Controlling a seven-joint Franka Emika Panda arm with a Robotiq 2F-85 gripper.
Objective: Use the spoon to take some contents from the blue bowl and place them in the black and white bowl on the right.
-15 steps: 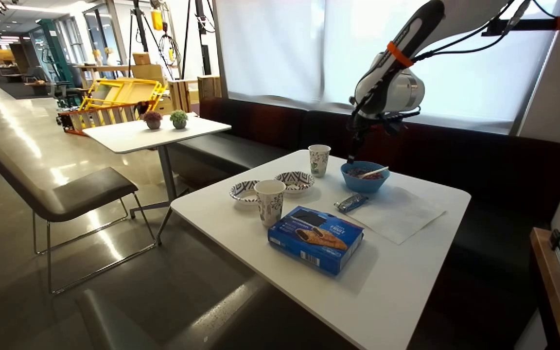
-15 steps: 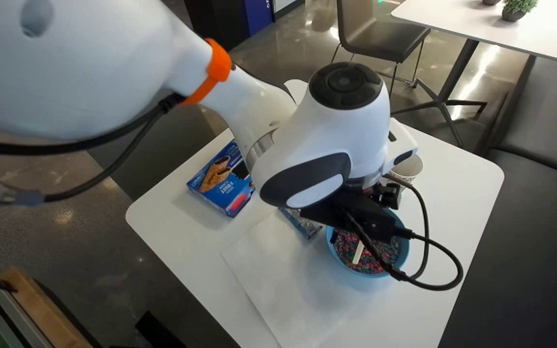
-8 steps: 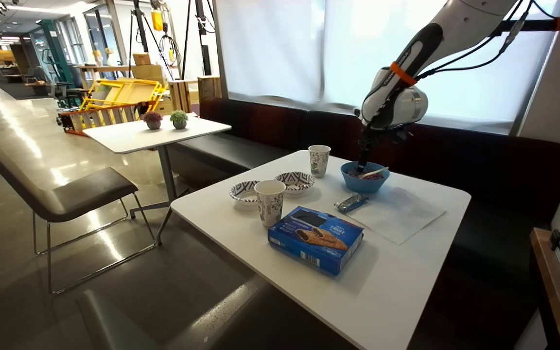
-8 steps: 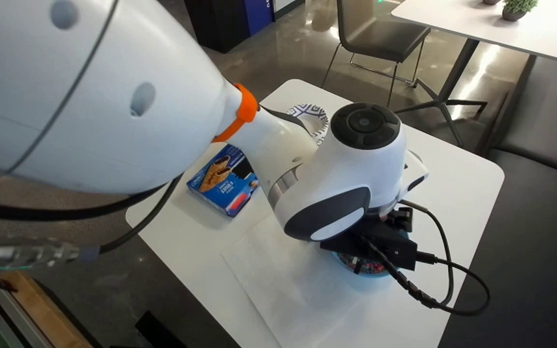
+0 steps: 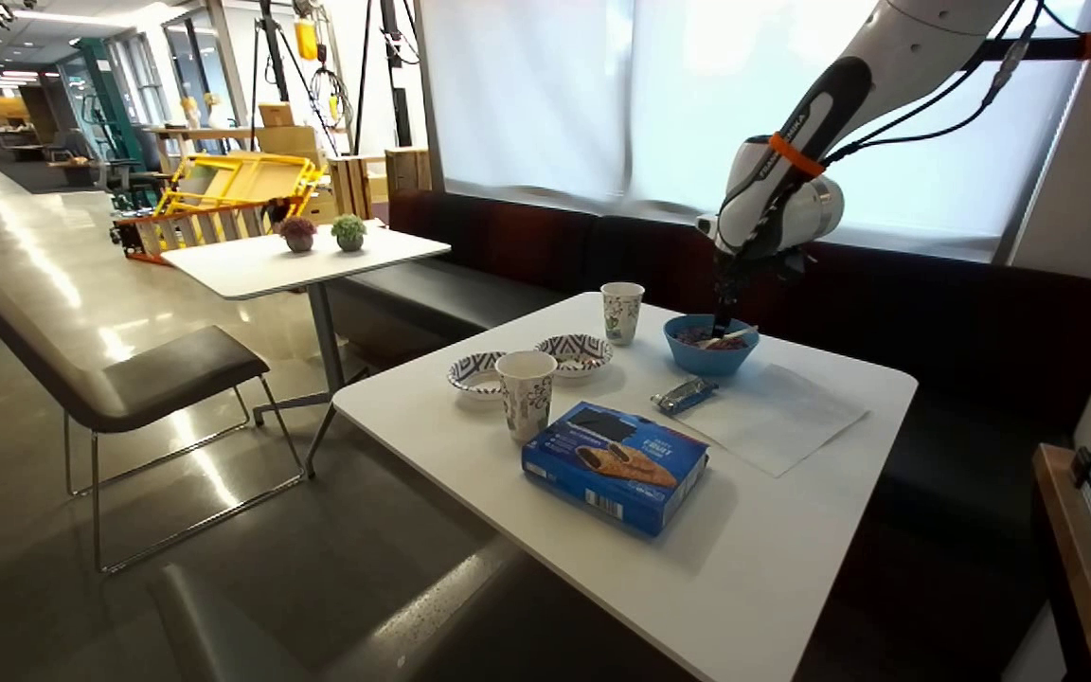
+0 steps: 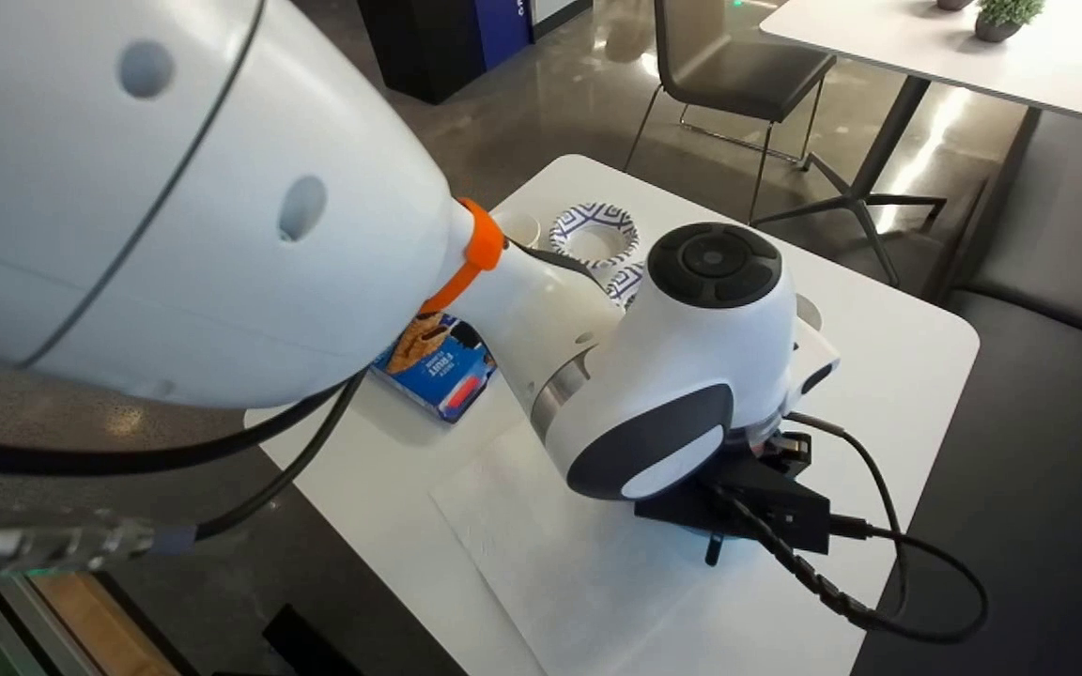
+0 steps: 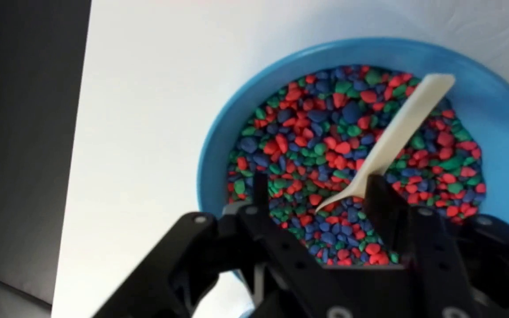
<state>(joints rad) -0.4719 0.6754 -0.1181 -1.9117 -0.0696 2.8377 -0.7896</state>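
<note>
The blue bowl (image 7: 209, 168) holds red, green and blue pebbles; it also shows in an exterior view (image 5: 708, 362). The cream-coloured spoon (image 7: 398, 128) lies in it, and its handle shows in an exterior view (image 5: 742, 333). My gripper (image 7: 317, 183) is open at the bowl, its fingers apart. The spoon's scoop end lies in view between them; the right fingertip overlaps its neck, and I cannot tell if they touch. In an exterior view the gripper (image 5: 720, 329) reaches into the bowl. Two dark-patterned white bowls stand nearby, one (image 5: 576, 369) with small pieces, the other (image 5: 458, 375) beside it.
Patterned paper cups (image 5: 622, 313) stand near the bowls (image 5: 527, 403) and behind the blue bowl. A blue box (image 5: 617, 464) lies towards the table's front. A wrapped bar (image 5: 685, 395) and a white paper sheet (image 5: 782, 421) lie by the blue bowl.
The arm has come down and moved across the blue bowl, from its left rim towards the spoon as seen in an exterior view. The spoon and bowls look unmoved.
</note>
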